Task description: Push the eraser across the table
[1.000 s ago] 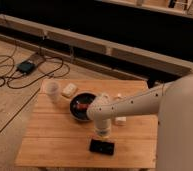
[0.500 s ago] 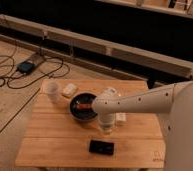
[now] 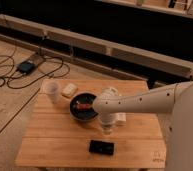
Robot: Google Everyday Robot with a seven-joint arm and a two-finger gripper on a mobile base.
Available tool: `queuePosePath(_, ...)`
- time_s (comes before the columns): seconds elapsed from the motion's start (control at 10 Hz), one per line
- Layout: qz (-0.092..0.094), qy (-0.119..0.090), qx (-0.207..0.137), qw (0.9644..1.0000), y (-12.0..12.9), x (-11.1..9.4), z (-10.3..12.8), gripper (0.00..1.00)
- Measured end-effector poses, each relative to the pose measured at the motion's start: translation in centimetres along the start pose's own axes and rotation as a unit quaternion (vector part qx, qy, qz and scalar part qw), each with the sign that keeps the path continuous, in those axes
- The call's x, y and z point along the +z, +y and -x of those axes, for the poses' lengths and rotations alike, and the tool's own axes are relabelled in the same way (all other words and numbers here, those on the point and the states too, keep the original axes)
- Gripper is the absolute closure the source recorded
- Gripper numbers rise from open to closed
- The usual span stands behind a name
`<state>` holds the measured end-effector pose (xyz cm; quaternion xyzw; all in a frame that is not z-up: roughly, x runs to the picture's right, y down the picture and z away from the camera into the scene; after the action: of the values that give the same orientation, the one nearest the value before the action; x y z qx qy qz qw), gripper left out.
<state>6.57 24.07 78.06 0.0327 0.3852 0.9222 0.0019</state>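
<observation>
The eraser, a flat black rectangular block, lies near the front edge of the light wooden table. My gripper hangs at the end of the white arm, just above and slightly behind the eraser, apart from it. The arm reaches in from the right across the middle of the table.
A round black bowl with something red inside sits behind the gripper. A clear cup and a cream-white block stand at the back left. A white object lies right of the gripper. Cables and a dark box lie on the floor, left.
The arm has barely moved, bringing the gripper only slightly higher. The eraser has not moved.
</observation>
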Motion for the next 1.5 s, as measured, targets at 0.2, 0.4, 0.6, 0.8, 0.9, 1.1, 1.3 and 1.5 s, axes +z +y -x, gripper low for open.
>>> queuePosePath(0.2, 0.0, 0.0, 0.0, 1.0, 0.0, 0.0, 0.0, 0.85)
queuePosePath(0.4, -0.003, 0.004, 0.0, 1.0, -0.1, 0.3, 0.2, 0.85)
queuePosePath(0.6, -0.009, 0.012, 0.006, 0.9999, -0.6, 1.0, 1.5, 0.85)
queuePosePath(0.8, -0.009, 0.018, 0.013, 0.9997, -1.3, 1.5, 3.2, 0.85)
queuePosePath(0.9, -0.009, 0.021, 0.017, 0.9996, -1.8, 1.7, 4.0, 0.85)
queuePosePath(1.1, -0.008, 0.023, 0.024, 0.9994, -3.1, 2.2, 5.9, 0.85)
queuePosePath(1.3, -0.007, 0.028, 0.027, 0.9992, -4.1, 2.6, 6.7, 0.85)
queuePosePath(1.5, -0.005, 0.034, 0.027, 0.9991, -5.5, 2.9, 7.3, 0.85)
